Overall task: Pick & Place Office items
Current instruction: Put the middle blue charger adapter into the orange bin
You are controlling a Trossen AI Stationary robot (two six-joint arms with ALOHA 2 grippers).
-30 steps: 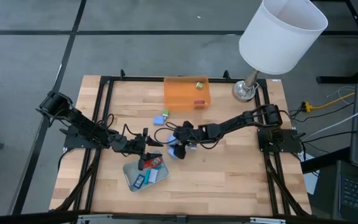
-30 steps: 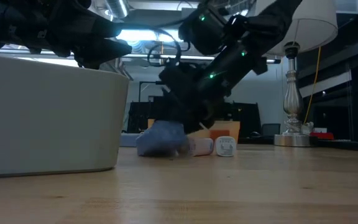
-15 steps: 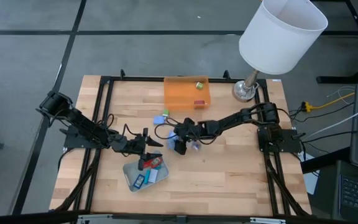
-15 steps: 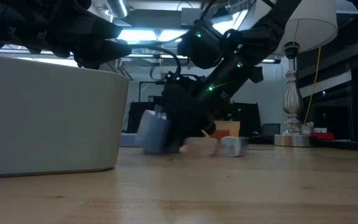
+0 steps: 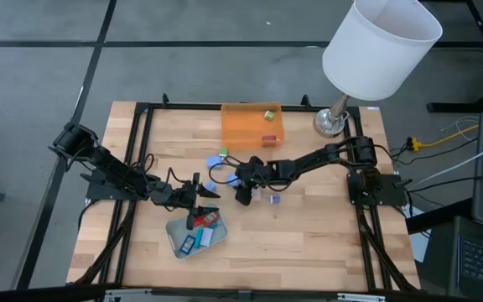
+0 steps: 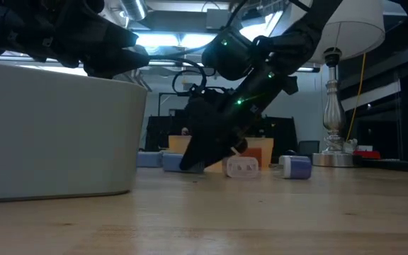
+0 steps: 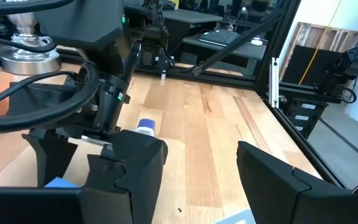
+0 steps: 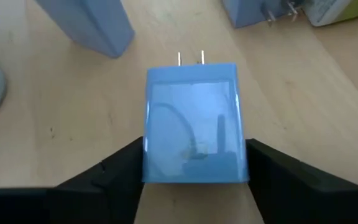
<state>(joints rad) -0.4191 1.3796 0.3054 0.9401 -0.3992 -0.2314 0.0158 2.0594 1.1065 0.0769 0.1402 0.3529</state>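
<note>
right gripper (image 5: 243,199) low mid-table, fingers straddling blue charger (image 8: 191,133) | left gripper (image 5: 208,201) fingers apart, empty

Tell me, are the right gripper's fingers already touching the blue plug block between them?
Cannot tell. In the right wrist view the blue plug block lies between the right gripper's fingers, right at its sides, but no clear gap or contact shows.

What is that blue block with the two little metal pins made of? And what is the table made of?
The blue block looks like smooth, slightly glossy plastic: soft reflections show on its face. Its two prongs look like bare shiny metal. The table looks like pale wood, with grain lines and plank seams visible, probably sealed.
</note>
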